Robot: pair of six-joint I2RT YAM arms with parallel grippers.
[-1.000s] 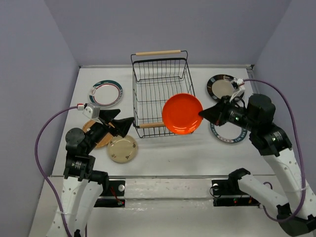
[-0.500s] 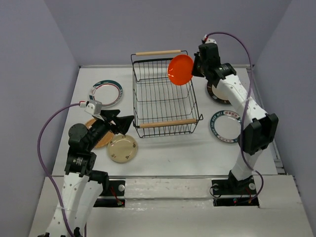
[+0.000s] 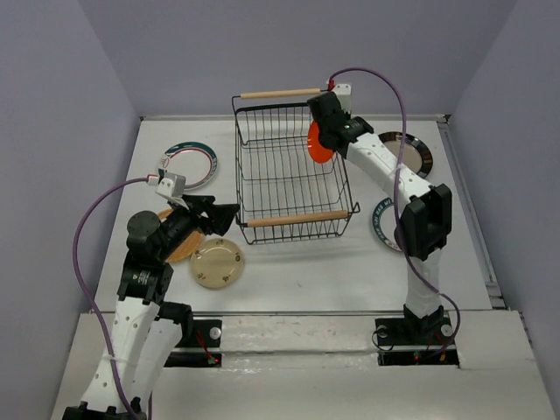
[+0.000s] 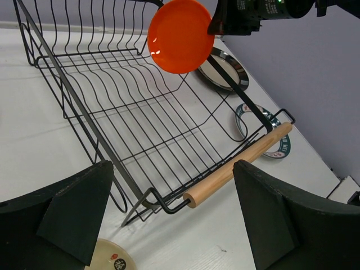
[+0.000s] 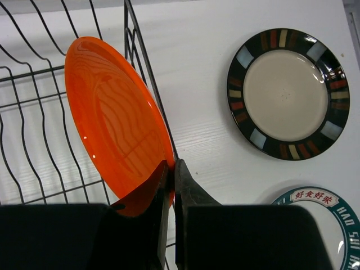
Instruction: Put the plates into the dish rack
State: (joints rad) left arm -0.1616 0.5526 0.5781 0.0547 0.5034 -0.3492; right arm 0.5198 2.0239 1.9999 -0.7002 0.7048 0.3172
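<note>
Right arm has dropped the orange plate (image 5: 112,118) lower and turned it nearly edge-on since half a second back; left arm barely shifted.

Near first: left gripper (image 4: 171,219) is spread wide, holding nothing, hovering. The cream speckled plate (image 3: 218,264) is just under its near finger and the tan-brown plate (image 3: 179,241) sits partly under that arm. The dish rack (image 4: 84,112) starts right ahead of the fingertips, its wooden handle (image 4: 239,166) towards the right finger.

Far end: right gripper (image 5: 170,169) is pinching the orange plate by its lower rim, fingers pressed tight on it. The plate stands tilted beyond the fingertips, inside the rack's far right corner, close beside the side wall. The black-rimmed plate (image 5: 288,93) and a teal-striped plate (image 5: 320,216) lie outside the rack, to the right of the fingers.

My worry: the plate's rim is so near the wall wire it may snag and twist in the pinch. If I let go before the edge seats between the floor wires, I think it tips flat or rolls.
</note>
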